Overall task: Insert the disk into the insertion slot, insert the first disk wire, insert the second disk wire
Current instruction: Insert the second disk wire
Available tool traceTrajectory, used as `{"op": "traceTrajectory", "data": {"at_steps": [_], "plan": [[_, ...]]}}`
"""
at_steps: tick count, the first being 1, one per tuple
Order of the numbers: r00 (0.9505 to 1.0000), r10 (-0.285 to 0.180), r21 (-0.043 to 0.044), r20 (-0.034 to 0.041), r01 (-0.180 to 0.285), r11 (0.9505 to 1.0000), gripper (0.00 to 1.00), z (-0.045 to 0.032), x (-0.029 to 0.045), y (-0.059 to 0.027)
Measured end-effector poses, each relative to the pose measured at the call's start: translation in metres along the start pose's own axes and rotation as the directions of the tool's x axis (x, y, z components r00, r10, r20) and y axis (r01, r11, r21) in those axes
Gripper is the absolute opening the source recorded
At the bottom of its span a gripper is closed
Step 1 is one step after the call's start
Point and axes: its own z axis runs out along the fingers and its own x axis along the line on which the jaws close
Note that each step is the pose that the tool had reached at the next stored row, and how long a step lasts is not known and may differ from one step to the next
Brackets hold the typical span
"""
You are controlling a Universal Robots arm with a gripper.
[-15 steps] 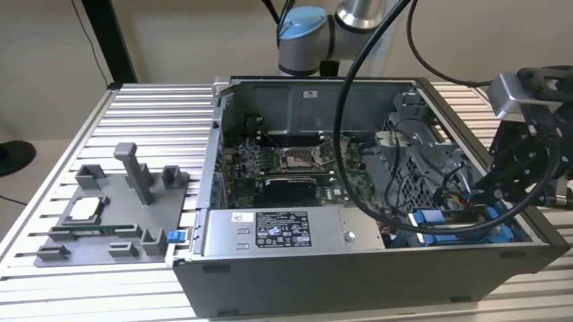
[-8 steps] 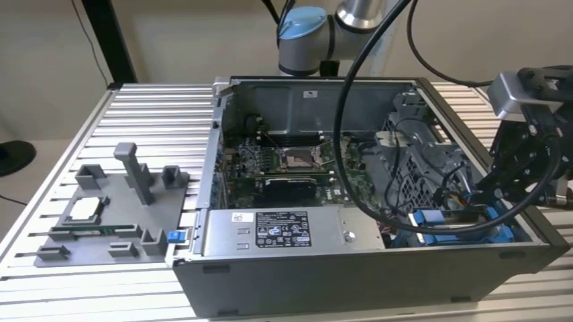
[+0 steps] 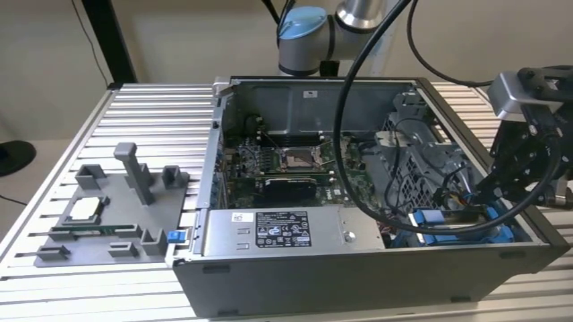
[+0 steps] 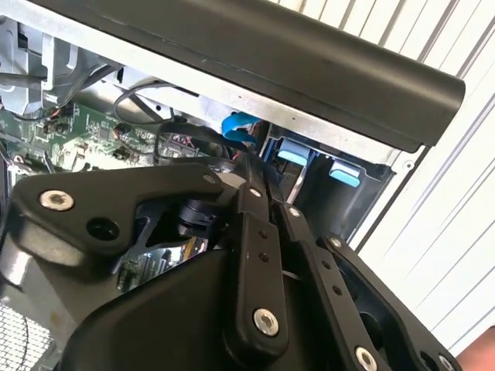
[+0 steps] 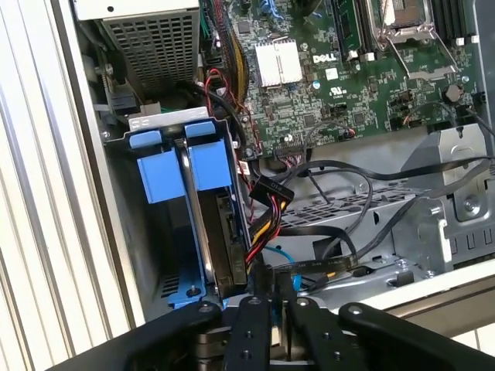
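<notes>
The disk [image 5: 222,232] stands dark and on edge inside the insertion slot [image 5: 161,179], a blue bay with square blue tabs [image 4: 344,173] at the case's corner [image 3: 431,219]. A black plug with red, yellow and black wires [image 5: 267,190] hangs beside the disk. Its wires and a thin blue wire [image 5: 283,254] run down to my fingertips. My gripper [image 5: 272,292] [image 4: 267,184] [image 3: 490,201] reaches into the case at the disk's back edge. Its black fingers hold nothing there. The plug itself is in plain view.
The open computer case [image 3: 358,282] lies on a ribbed metal table. Inside are the motherboard [image 3: 286,164], a grey labelled power-supply box [image 3: 282,231] and a grey metal drive cage [image 5: 348,210]. A thick black cable [image 3: 345,134] loops over the case. A grey fixture tray [image 3: 107,215] sits on the exterior view's left.
</notes>
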Motion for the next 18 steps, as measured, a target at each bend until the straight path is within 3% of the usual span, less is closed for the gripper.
{"op": "traceTrajectory", "data": {"at_steps": [17, 18], "plan": [[1.0000, 0.000, -0.0001, -0.0025, 0.000, 1.0000, 1.00, 0.0054, 0.0011, -0.0002], [1.0000, 0.000, -0.0001, -0.0026, 0.000, 1.0000, 0.00, 0.0055, 0.0011, -0.0003]]}}
